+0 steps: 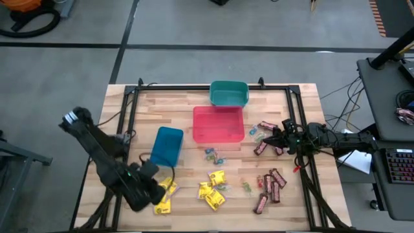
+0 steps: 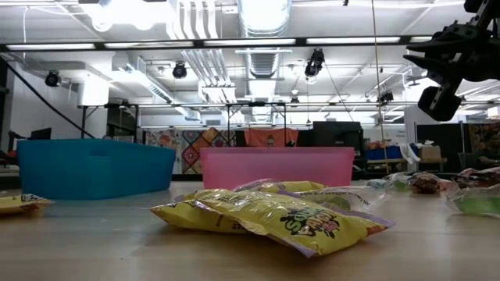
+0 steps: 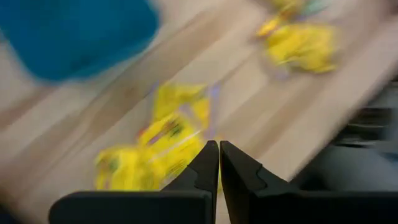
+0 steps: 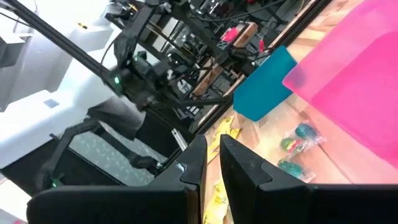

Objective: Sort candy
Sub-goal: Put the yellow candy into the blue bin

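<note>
I see a light wooden table (image 1: 194, 207) on a grey floor, with a lit workshop behind. On it sit a blue bin (image 1: 167, 146), a red bin (image 1: 218, 124) and a teal bin (image 1: 229, 94). The candy (image 1: 213, 188) is scattered across the near half. My left gripper (image 3: 219, 163) hovers over yellow packets (image 3: 155, 149) near the blue bin, fingers pressed together, empty. My right gripper (image 1: 272, 137) is raised beside brown bars (image 1: 270, 184), its fingers almost closed on nothing.
</note>
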`<state>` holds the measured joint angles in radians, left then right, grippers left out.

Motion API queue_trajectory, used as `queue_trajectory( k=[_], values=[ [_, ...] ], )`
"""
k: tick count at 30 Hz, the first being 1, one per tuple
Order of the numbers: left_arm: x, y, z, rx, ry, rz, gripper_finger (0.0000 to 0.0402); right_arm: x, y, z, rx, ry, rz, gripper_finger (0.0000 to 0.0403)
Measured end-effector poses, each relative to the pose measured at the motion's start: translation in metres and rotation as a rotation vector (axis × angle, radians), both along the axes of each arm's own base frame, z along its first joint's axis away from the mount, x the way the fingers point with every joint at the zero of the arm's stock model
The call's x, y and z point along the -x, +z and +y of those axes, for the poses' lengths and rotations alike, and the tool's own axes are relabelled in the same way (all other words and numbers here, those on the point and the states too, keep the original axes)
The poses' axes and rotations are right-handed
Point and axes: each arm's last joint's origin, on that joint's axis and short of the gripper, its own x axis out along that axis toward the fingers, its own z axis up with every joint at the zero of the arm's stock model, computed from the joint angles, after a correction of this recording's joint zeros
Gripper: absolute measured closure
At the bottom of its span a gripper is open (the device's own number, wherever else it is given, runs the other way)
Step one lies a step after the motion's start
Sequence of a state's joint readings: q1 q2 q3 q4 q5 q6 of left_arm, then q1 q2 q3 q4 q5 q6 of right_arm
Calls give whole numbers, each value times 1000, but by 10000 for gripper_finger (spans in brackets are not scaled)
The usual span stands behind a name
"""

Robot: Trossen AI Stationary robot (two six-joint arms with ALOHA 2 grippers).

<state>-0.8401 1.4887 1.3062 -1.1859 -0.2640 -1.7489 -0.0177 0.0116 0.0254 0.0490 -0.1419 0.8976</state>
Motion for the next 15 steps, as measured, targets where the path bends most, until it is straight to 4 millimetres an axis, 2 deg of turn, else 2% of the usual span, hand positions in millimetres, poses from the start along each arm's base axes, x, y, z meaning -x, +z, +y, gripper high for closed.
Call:
queue_trajectory(
  k=[3, 6, 11, 15],
  values=[
    [-5, -17, -18, 41, -20, 104, 402, 0, 0, 1, 0, 20, 1, 364],
    [-11, -33, -26, 75, -11, 118, 402, 0, 0, 1, 0, 23, 1, 364],
    [-14, -61, -25, 68, 94, 197, 402, 0, 0, 1, -2, 24, 1, 364],
    [-15, -75, -22, 38, 188, 222, 399, 0, 0, 1, -7, 24, 3, 364]
  ],
)
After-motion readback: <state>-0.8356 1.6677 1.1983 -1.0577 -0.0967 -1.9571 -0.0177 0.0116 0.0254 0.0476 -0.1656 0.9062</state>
